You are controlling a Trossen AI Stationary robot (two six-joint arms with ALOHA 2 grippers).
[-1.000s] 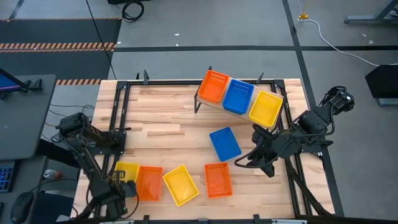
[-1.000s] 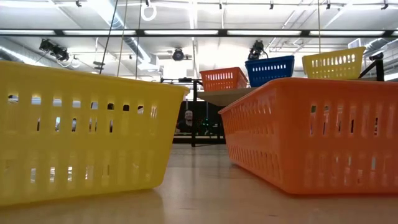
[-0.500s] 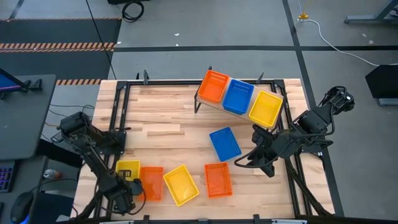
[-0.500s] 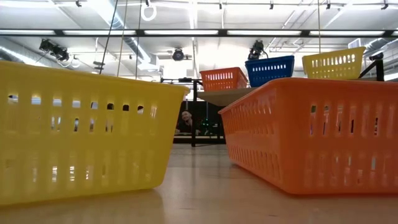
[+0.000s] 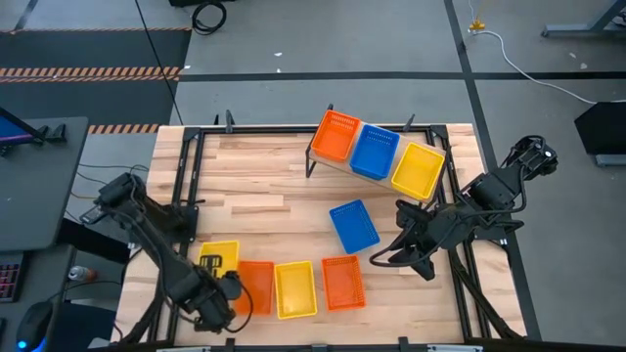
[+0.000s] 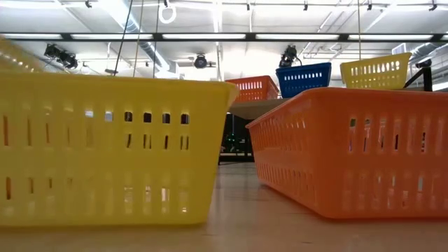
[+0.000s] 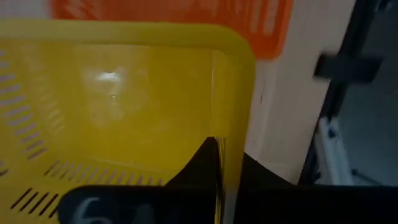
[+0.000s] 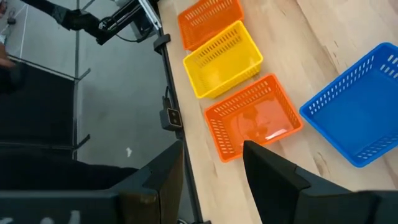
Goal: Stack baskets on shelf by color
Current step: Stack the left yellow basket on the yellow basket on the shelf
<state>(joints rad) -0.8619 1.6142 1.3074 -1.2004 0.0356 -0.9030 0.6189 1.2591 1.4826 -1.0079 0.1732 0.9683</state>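
Observation:
One orange (image 5: 336, 135), one blue (image 5: 375, 152) and one yellow basket (image 5: 418, 168) stand side by side on the shelf (image 6: 245, 108). A blue basket (image 5: 354, 225) lies mid-table. Along the near edge lie a yellow basket (image 5: 220, 258), an orange one (image 5: 256, 287), a yellow one (image 5: 296, 289) and an orange one (image 5: 342, 282). My left gripper (image 5: 229, 282) is shut on the leftmost yellow basket (image 7: 124, 106). My right gripper (image 8: 211, 180) hangs open beside the loose blue basket, nothing between its fingers. My left gripper has one finger (image 7: 208, 158) inside the yellow basket and one outside, closed on a side wall (image 7: 233, 124) close to a corner. The fingers reach along the wall toward that corner. Whether the basket is off the table, I cannot tell.
Black frame rails (image 5: 186, 186) run along the table's left, right and far sides. Bare wood (image 5: 254, 186) lies between the shelf and the near row. The orange basket (image 7: 186, 15) sits just beyond the held basket's corner.
My left arm has swung along the near edge toward the table's right. The leftmost yellow basket has shifted right and slightly toward the far edge. The orange basket beside it has slid right, and the middle yellow basket has turned square to the table edge.

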